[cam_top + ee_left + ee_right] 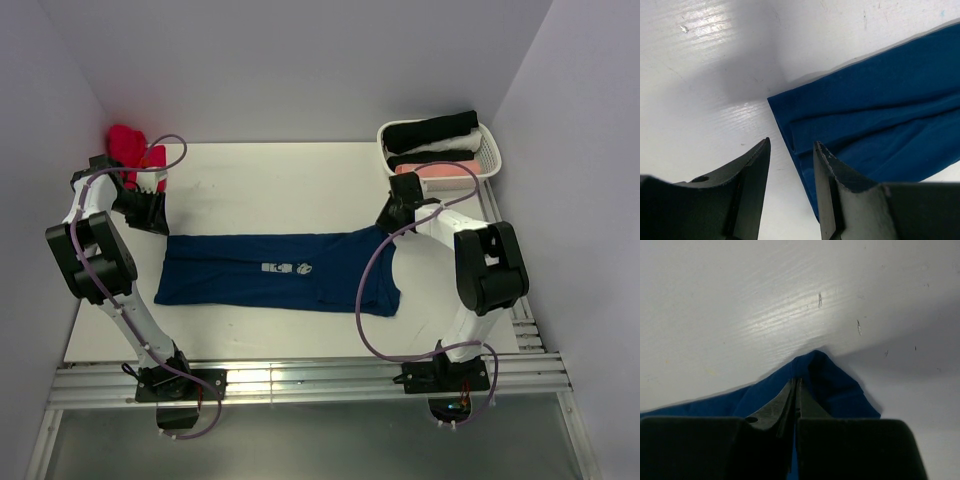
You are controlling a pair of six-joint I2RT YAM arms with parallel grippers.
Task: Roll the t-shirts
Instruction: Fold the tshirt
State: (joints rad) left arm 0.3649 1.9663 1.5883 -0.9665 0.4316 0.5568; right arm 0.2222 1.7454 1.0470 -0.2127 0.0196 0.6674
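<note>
T-shirt [230, 270] stretches left-right, hem leftward; right pincer [796, 383] seemingly grasps it, left pincer [791, 145] released.

1. T-shirt [280, 270], centre of frame: navy blue, with a small pale print [288, 268] mid-chest.
2. Table [300, 180]: white, glossy.
3. Cloth bundle [128, 148], upper left: bright red-pink.
4. Basket [492, 152], upper right: white. Rolls inside: two black [432, 130], one white, one salmon pink [437, 170].
5. Left arm [92, 258] and right arm [488, 265]: black housings, white links.
</note>
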